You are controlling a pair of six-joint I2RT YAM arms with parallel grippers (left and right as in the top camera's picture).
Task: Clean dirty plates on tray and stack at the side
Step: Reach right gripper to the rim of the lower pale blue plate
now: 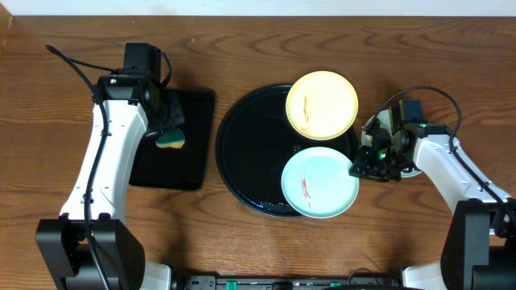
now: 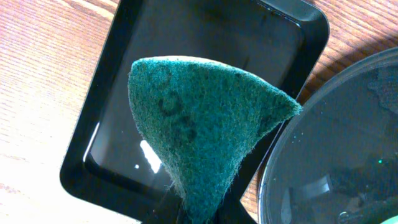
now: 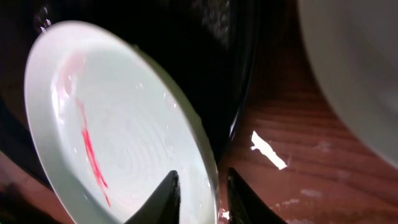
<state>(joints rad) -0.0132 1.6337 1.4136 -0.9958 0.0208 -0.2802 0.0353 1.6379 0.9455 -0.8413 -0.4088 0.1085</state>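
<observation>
The left claw (image 1: 168, 130) is clamped on a green sponge (image 2: 205, 124) over the small tray (image 1: 192, 165). The right claw (image 3: 200, 191) is closing on the rim of the blue plate (image 1: 318, 182) on the round tray (image 1: 246, 153), beside the yellow plate (image 1: 322, 104).

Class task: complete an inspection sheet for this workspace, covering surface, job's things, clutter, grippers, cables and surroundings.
Surface: wooden table.
Job's things: round black tray holds a yellow plate and a mint plate, both smeared; the mint plate overhangs the tray's rim.
Clutter: rectangular black tray.
Grippers: left gripper shut on a green sponge; right gripper straddles the mint plate's rim, grip unclear.
Cables: left arm's cable and right arm's cable, both black.
Surroundings: equipment along the table's near edge, white background beyond the far edge.
</observation>
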